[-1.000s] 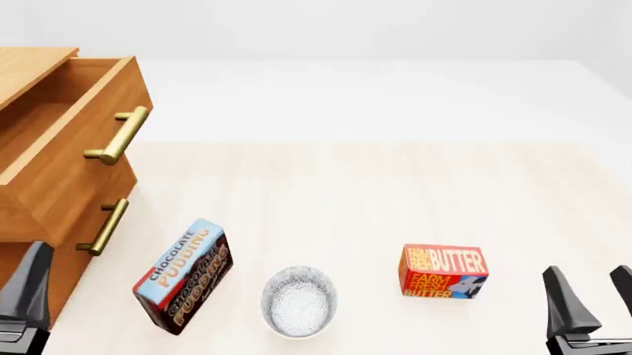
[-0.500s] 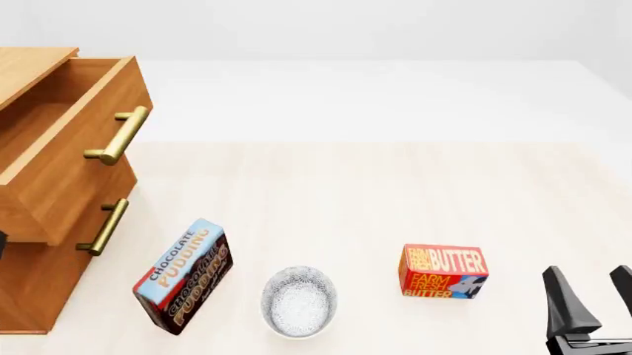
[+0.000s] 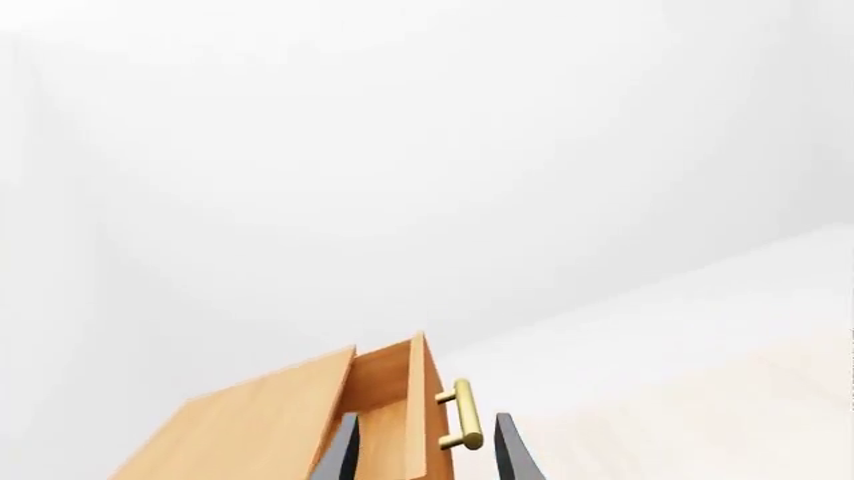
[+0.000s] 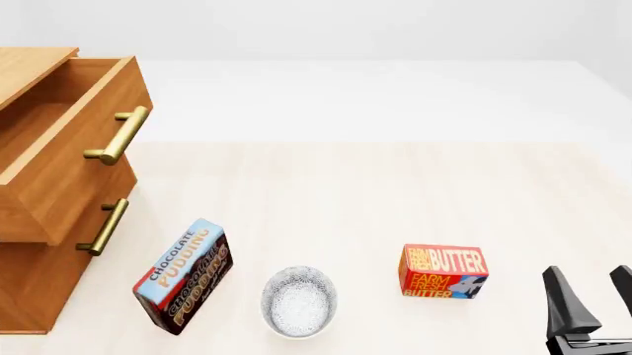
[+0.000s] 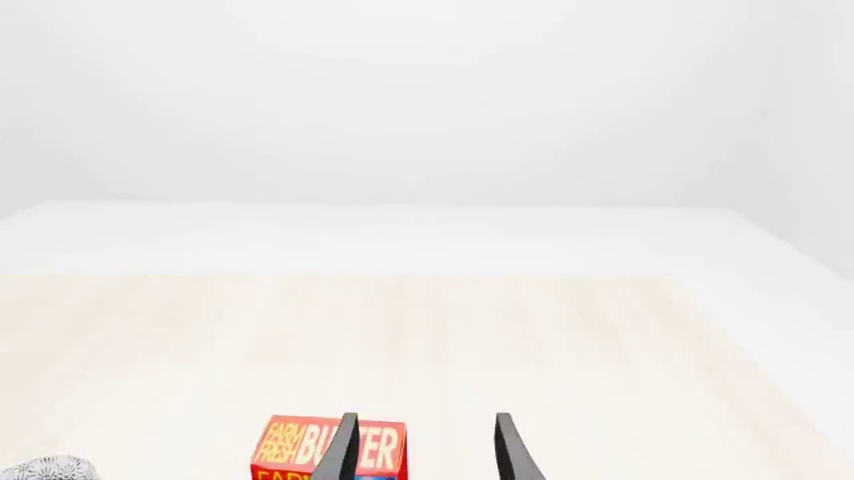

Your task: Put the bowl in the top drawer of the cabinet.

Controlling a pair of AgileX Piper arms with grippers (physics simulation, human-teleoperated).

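The bowl (image 4: pixel 298 302), white with a fine blue-grey pattern, sits upright on the table near the front edge; its rim also peeks into the right wrist view (image 5: pixel 47 468). The cabinet (image 4: pixel 29 288) stands at the left with the top drawer (image 4: pixel 74 155) pulled open, and nothing shows in the part of its inside that I can see. My right gripper (image 4: pixel 596 296) hovers open at the front right, well right of the bowl. My left gripper (image 3: pixel 424 455) is out of the front view; its wrist view shows open fingers pointing toward the top drawer (image 3: pixel 400 410).
A chocolate pudding box (image 4: pixel 183 275) stands tilted just left of the bowl. A butter box (image 4: pixel 443 271) sits between the bowl and my right gripper, close ahead of the right fingers (image 5: pixel 327 450). The lower drawer's brass handle (image 4: pixel 103 225) is shut against the cabinet.
My left gripper, at the front view's bottom left a second ago, has pulled back out of that view. The right gripper, bowl and boxes have not moved.
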